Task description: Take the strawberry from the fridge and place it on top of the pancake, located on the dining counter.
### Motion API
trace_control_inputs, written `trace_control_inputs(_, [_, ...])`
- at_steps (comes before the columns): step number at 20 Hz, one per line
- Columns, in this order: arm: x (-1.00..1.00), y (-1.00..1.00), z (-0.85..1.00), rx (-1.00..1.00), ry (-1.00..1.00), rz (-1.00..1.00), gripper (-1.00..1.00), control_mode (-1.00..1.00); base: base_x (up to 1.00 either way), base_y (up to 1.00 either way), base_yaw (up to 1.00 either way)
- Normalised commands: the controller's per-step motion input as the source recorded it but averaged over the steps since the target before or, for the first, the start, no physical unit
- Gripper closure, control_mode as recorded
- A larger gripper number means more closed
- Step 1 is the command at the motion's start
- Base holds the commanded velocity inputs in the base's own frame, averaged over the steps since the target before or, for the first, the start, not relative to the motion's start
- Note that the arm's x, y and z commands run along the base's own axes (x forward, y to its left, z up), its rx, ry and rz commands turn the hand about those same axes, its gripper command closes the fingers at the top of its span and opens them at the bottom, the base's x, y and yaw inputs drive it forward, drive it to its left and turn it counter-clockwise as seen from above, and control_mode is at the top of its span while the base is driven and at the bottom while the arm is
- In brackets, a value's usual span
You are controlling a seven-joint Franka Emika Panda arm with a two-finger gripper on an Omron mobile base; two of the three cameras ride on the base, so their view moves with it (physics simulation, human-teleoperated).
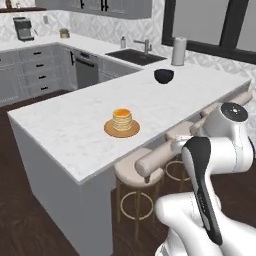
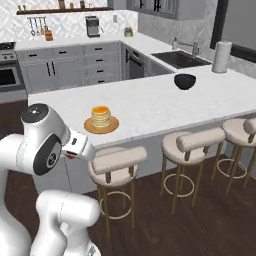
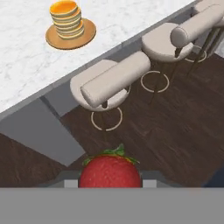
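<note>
We have the strawberry (image 3: 110, 170) in hand: in the hand view it sits red with green leaves at the bottom, clamped between the finger tips, so the gripper (image 3: 110, 183) is closed on the fruit. So the fetching half reads as done, fridge part behind us, judging only from the berry being carried here at the island. What is left is the delivery. The pancake (image 1: 122, 119) stack sits on its wooden plate (image 1: 111, 131) on the dining counter (image 1: 75, 125), a little in from the near edge, with nothing on top of it yet. In the right base view the pancake (image 2: 100, 116) is beyond the arm's wrist, and a bit of red shows at the hand end near the counter edge. The hand view looks down past the stools (image 3: 109, 83) and dark floor, with the pancake (image 3: 66, 18) up in the far corner, so the berry hangs off the counter, on the stool side, well apart from the stack. We'd say roughly past halfway: the arm has to carry the fruit up over the counter edge, centre it above the stack, lower and release. A black bowl (image 1: 163, 76) sits further along the counter, out of the way.
</note>
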Motion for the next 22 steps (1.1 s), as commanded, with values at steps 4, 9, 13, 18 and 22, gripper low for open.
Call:
trace_control_inputs(4, [0.00, 0.00, 0.00, 0.00, 0.00, 0.00, 1.00, 1.00, 0.18, -0.77, 0.75])
trace_control_inputs(9, [0.00, 0.00, 0.00, 0.00, 0.00, 0.00, 1.00, 1.00, 0.00, -0.72, 0.79])
trace_control_inputs(13, [0.00, 0.00, 0.00, 0.00, 0.00, 0.00, 1.00, 1.00, 0.00, -0.97, 0.68])
trace_control_inputs(18, [0.00, 0.00, 0.00, 0.00, 0.00, 0.00, 1.00, 1.00, 0.03, -0.65, 0.30])
trace_control_inputs(22, [0.00, 0.00, 0.00, 0.00, 0.00, 0.00, 1.00, 1.00, 0.39, 0.06, -0.11])
